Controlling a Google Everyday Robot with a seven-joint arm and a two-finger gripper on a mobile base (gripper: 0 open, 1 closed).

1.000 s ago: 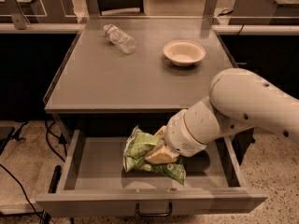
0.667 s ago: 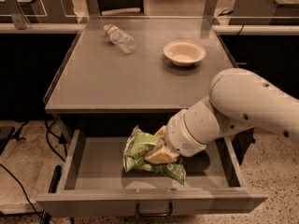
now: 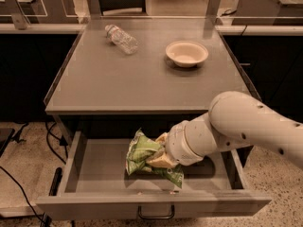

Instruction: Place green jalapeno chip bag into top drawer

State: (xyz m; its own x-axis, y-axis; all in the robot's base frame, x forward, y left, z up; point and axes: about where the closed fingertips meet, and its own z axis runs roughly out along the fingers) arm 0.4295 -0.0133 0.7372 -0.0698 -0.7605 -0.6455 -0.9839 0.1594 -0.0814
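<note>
The green jalapeno chip bag (image 3: pixel 142 154) is held crinkled inside the open top drawer (image 3: pixel 94 178), near its middle and above the drawer floor. My gripper (image 3: pixel 159 159) reaches into the drawer from the right on the white arm (image 3: pixel 246 126). Its tan fingers (image 3: pixel 163 161) are closed on the bag's right side. The drawer is pulled fully out, and its front panel with the dark handle (image 3: pixel 156 215) is at the bottom of the view.
On the grey tabletop (image 3: pixel 118 84) above the drawer, a clear plastic bottle (image 3: pixel 122 39) lies at the back left and a pale bowl (image 3: pixel 186 54) stands at the back right. Cables (image 3: pixel 19 174) run over the floor at left.
</note>
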